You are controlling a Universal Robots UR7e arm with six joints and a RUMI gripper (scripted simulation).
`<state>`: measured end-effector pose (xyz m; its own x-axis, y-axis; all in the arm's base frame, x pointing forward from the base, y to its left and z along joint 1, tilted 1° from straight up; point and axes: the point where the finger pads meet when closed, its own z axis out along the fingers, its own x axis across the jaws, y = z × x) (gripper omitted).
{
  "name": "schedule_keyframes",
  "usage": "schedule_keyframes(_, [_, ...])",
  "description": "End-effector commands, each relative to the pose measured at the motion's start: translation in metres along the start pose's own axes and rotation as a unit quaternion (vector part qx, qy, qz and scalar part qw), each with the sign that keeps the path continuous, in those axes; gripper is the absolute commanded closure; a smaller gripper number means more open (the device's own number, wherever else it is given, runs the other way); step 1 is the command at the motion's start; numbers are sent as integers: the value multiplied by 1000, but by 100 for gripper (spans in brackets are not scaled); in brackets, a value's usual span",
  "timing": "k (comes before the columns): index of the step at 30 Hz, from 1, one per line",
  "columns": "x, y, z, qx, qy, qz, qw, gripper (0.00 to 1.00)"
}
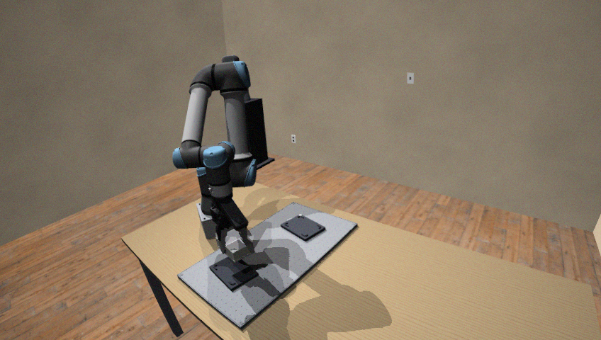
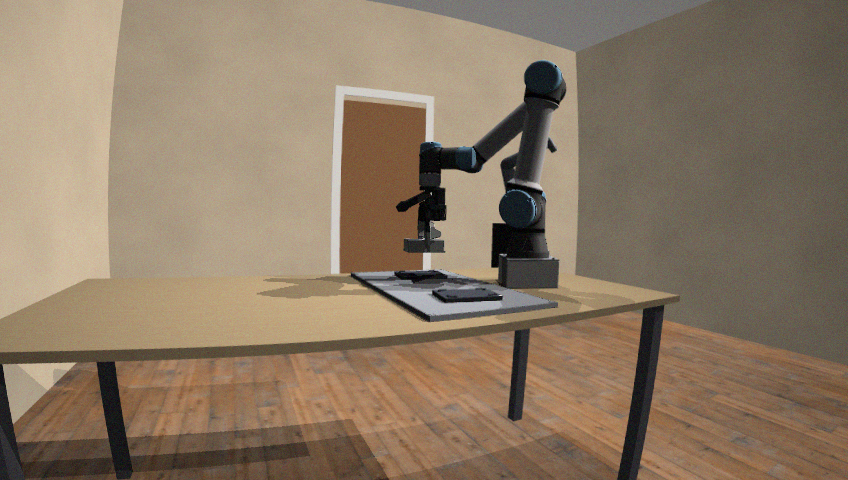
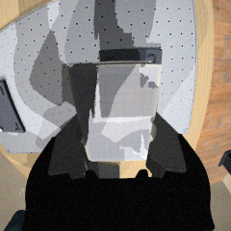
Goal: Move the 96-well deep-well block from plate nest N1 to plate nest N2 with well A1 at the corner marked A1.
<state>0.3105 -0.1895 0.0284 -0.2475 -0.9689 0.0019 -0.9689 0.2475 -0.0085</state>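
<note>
Two dark jaws of the gripper clamp the pale grey rectangular deep-well block, held in the air above the flat black square nest on the grey perforated plate.

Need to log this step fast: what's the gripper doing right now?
Gripper: shut on the block, held in the air above a nest.
</note>
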Motion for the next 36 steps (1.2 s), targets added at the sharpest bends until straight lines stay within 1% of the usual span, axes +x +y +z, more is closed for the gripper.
schedule_keyframes(1, [-14,1,-1,0,1,0,1000,100])
schedule_keyframes(3, [-21,1,-1,0,1,0,1000,100])
schedule_keyframes(5, [-21,1,-1,0,1,0,1000,100])
schedule_keyframes(20, [-71,6,-1,0,1,0,1000,100])
schedule_keyframes(22, [-71,6,-1,0,1,0,1000,100])
schedule_keyframes(36, [-117,10,-1,0,0,0,1000,100])
